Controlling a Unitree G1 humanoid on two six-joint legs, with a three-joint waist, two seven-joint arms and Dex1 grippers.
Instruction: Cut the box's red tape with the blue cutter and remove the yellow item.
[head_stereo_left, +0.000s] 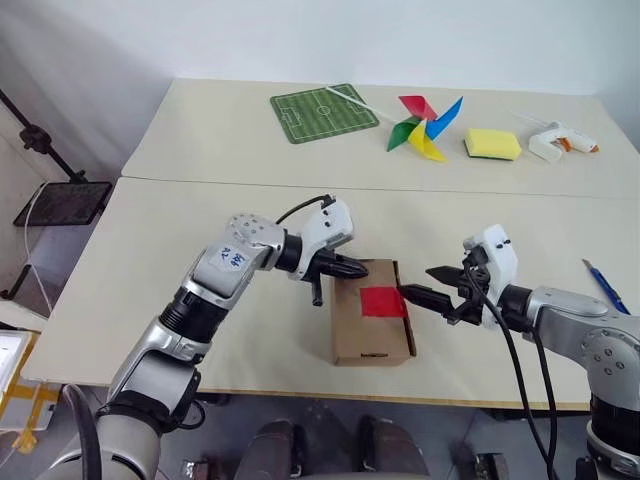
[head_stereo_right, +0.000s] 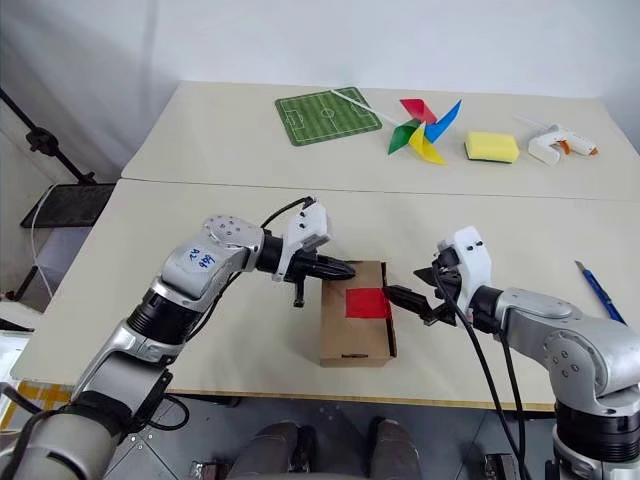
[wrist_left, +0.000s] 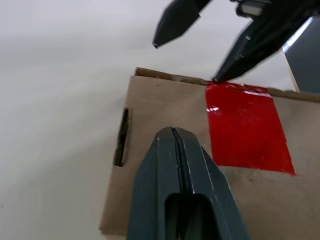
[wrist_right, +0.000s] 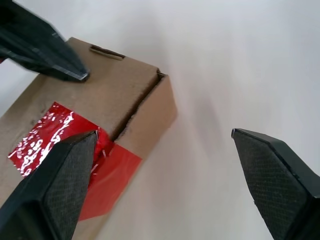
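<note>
A small brown cardboard box sits near the front edge of a pale counter, between the robot's two arms. A square of red tape covers part of its top and folds over the right-hand edge, where the flap seam shows a narrow gap.

The left gripper rests on the rear part of the box's top, its fingers pressed together and holding nothing. The right gripper sits at the box's right edge with its fingers spread wide, one fingertip at the tape's edge, the other out over bare counter; it holds nothing.

The blue cutter lies well apart, at the far right of the counter. The yellow item is presumably inside the closed box.

At the back of the counter lie a green mat, a pinwheel, a yellow sponge and a glue gun.

Risks, as a judgement: the tape looks already cut along the seam, but prying at it with bare fingers could shove or tip the light box toward the front edge. The cutter is near the counter's edge and could be knocked off.
</note>
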